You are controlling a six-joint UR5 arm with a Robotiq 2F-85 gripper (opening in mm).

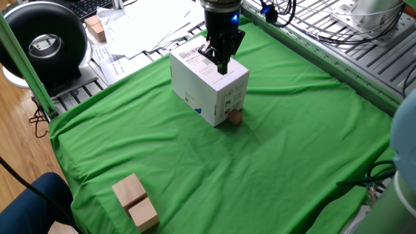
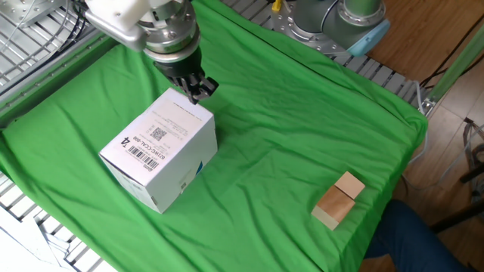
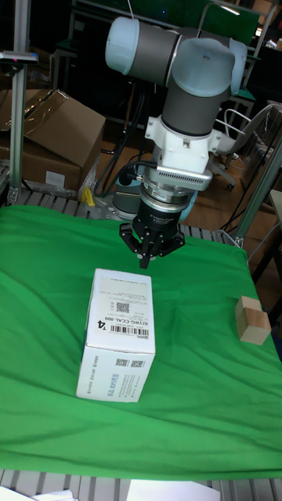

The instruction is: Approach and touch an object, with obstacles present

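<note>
Box [image 1: 209, 88]: our landmark, on the green-draped desk. Ball [image 1: 234, 117]: touching the box's base, untouched. Gripper [image 1: 220, 64]: above the box top, fingers clenched, grasping nothing. We judge the approach unfinished; contact with the ball remains.

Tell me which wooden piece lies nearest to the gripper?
The tiny wooden ball, touching the white box below the gripper. The two larger blocks sit together far off near the cloth's edge.
</note>
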